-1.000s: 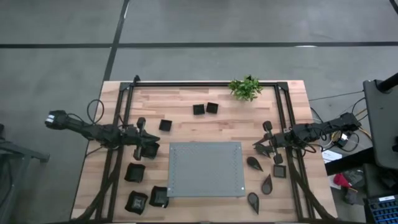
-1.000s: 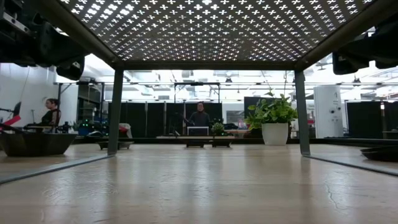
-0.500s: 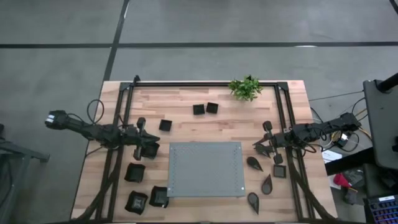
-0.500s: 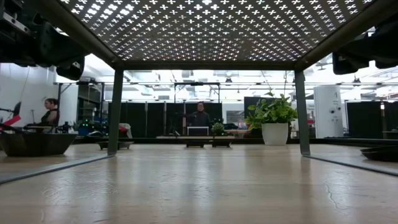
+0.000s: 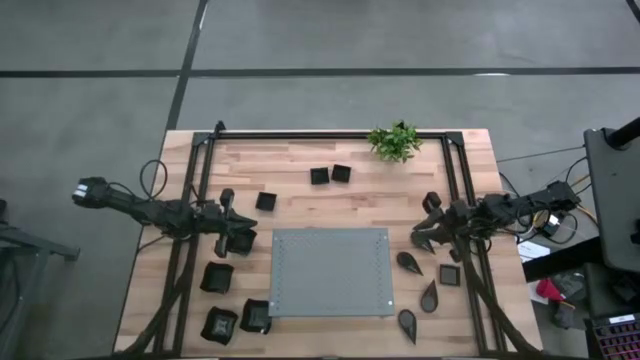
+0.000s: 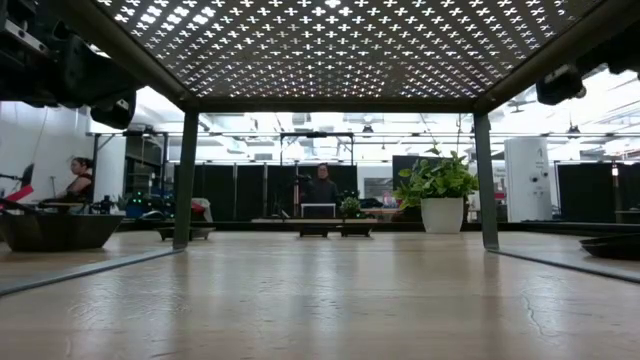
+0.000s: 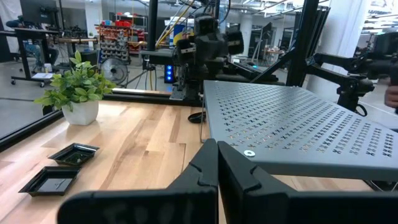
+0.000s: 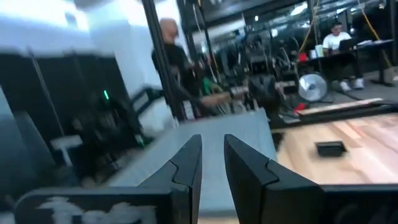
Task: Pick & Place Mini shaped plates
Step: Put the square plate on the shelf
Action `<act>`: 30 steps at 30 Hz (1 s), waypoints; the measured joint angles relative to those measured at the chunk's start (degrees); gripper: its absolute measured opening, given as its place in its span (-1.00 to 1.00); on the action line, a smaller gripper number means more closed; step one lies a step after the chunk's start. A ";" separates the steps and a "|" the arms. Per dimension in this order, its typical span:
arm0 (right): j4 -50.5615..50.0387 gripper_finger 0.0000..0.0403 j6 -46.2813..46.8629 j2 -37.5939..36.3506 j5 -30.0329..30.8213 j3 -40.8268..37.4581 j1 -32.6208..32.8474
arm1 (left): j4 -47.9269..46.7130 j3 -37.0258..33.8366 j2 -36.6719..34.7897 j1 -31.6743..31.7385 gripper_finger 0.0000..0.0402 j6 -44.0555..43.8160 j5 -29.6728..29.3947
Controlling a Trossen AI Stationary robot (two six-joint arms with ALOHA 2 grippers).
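The right hand, fingers slightly parted and empty, hovers near the bench's right edge above the black teardrop plates. It looks to be lining up a pick; next it must descend onto one rim. The left hand waits closed near the left edge.

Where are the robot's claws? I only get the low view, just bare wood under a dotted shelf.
Observer: The left claw sits shut by the left edge of the grey mat.
Operator: And the other one?
Observer: The right claw hovers off the mat's right edge, slightly open, holding nothing.
Operator: Any plates near it?
Observer: Three teardrop plates lie on the wood along that same edge.
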 joint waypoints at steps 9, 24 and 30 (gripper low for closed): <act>6.92 -0.69 9.27 0.18 -1.57 0.00 0.09 | 0.00 0.00 -0.01 0.01 -1.00 0.01 0.01; -5.39 -0.89 19.98 22.08 3.48 11.52 12.41 | -0.01 0.02 -0.02 0.00 -1.00 -0.01 0.00; -34.89 -0.96 26.79 31.36 3.04 27.83 13.87 | -0.01 0.00 0.00 0.01 -1.00 0.01 0.01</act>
